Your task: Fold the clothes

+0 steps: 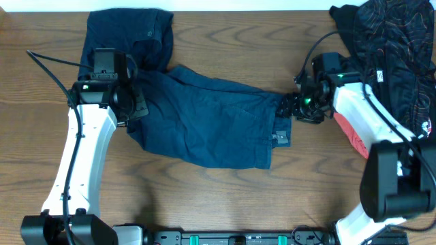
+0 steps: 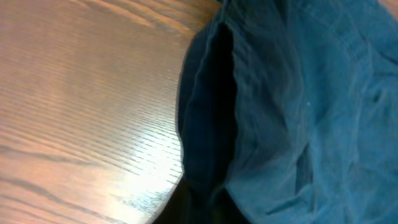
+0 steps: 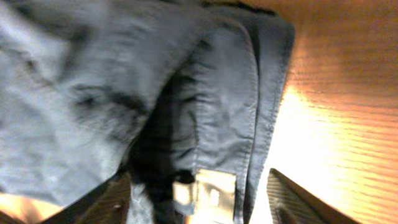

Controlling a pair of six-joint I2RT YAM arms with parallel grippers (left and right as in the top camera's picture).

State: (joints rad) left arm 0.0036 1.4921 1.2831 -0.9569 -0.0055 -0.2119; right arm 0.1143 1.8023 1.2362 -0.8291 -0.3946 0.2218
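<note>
A small pale label (image 3: 214, 193) is seen sewn at the waistband edge of the navy shorts (image 1: 211, 122); no writing on it can be read. A tiny white tag (image 1: 379, 76) is carried by a dark patterned garment (image 1: 395, 47) heaped at the far right corner, and it too is illegible. The navy shorts are spread flat across the middle of the wooden desk (image 1: 41, 27), with more navy cloth (image 1: 129, 34) bunched at the far left; whether that is a separate garment cannot be told. The right pincer (image 1: 291, 107) is lowered at the shorts' right edge, its fingers (image 3: 295, 199) held wide apart with the waistband and label between them. The left pincer (image 1: 133, 102) is set over the shorts' left edge; it is nearly closed.
</note>
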